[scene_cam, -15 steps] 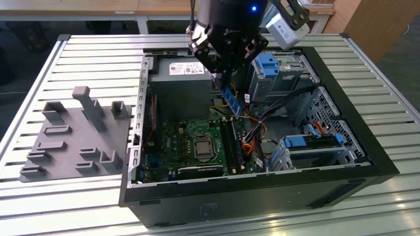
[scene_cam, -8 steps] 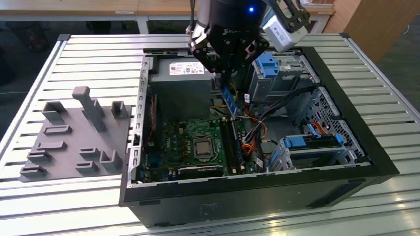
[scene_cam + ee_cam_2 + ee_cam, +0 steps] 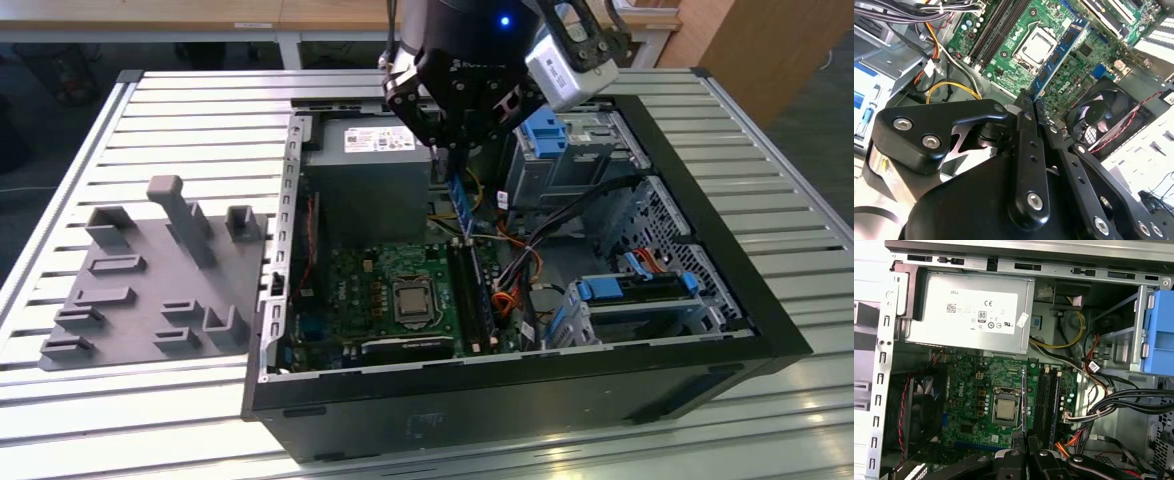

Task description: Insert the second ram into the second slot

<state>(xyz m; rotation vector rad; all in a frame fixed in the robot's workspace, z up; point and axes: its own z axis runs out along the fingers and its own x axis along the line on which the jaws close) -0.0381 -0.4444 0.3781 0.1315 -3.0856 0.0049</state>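
Tool (image 3: pixel 1030 102) pinching the ram (image 3: pixel 1056 57) by one end.
Ram hangs over the motherboard (image 3: pixel 974 390), beside the dark slots (image 3: pixel 1043 400), unseated, inside the open case (image 3: pixel 534 390).

I have the arm (image 3: pixel 461 30) hanging down from above, over the middle of the worktop (image 3: pixel 200 110) in the exterior view, with the wrist turned so the claw (image 3: pixel 447 150) points straight down. In both wrist views the two black fingers (image 3: pixel 1024 150) are drawn close, tips side by side. They pinch the second ram (image 3: pixel 1059 55) by one end, so it hangs below them.
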